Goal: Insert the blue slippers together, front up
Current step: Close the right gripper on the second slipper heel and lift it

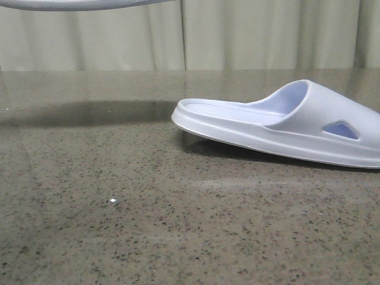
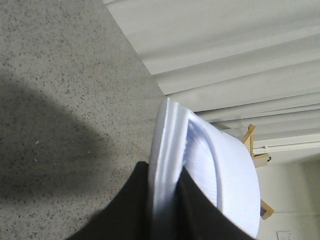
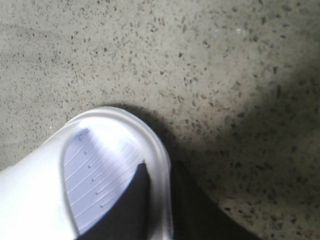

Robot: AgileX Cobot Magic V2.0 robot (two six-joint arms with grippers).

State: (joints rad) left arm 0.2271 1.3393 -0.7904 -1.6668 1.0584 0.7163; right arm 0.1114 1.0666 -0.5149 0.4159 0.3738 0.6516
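Here, left to right.
Left fingers (image 2: 165, 200): dark pads pinching the side rim of one slipper (image 2: 210, 170); one pad on the sole side, the other inside against the footbed.
Left slipper: held roughly level above the speckled bench (image 2: 60, 75), clear of it, casting a broad shadow; pleated curtain (image 2: 225, 45) behind.
Front view, top left: a pale curved edge (image 1: 77, 5) crosses the frame, likely this same slipper, cannot tell for sure.
Right slipper (image 1: 285, 122): right of centre in the front view, sole down, its heel end tilted up off the bench, strap with triangular cutout to the right.
Right fingers (image 3: 152, 205): dark pads clamped on this slipper's (image 3: 100, 170) rim, one pad on the ridged footbed, one outside the edge.
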